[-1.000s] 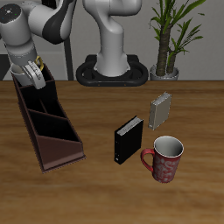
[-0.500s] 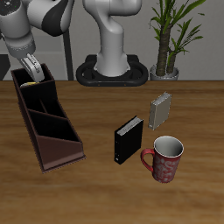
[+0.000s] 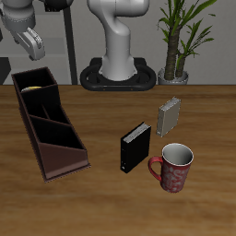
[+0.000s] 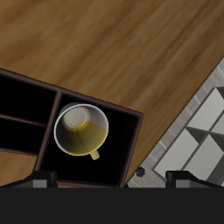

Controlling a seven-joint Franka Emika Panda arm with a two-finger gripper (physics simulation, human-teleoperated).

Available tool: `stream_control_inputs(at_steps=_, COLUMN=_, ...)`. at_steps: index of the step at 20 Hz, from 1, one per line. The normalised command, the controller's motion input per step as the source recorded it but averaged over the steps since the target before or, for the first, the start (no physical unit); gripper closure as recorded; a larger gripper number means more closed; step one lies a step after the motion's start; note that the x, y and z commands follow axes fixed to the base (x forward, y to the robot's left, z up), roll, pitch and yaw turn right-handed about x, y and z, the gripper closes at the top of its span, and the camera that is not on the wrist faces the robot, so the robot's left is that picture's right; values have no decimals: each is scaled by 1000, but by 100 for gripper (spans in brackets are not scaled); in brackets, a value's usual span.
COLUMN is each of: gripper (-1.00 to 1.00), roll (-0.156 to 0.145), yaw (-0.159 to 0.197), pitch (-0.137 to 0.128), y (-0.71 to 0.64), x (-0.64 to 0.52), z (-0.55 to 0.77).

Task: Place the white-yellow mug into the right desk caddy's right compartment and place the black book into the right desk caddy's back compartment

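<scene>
The off-white mug with the yellow inside (image 4: 81, 130) sits upright in the end section of the long dark-brown caddy (image 3: 63, 164). The gripper (image 3: 31, 41) hangs above it, empty with fingers spread. The thin black book (image 3: 135, 147) stands on the table.

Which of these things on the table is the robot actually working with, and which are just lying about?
Part of the job: white-yellow mug, sitting in the right desk caddy; black book; gripper.
Just lying about: red mug, grey book, potted plant.
</scene>
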Motion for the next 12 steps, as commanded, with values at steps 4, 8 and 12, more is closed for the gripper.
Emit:
stream_control_inputs(at_steps=4, gripper=-100, roll=-63, yaw=45, pitch=-13, y=-57, x=-274, z=368)
stream_control_inputs(at_steps=8, gripper=-100, roll=-33, yaw=24, pitch=20, y=35, x=-64, z=99)
stream_control_inputs(at_steps=12, gripper=-100, roll=-13, yaw=101, pitch=30, y=265, x=94, z=38)
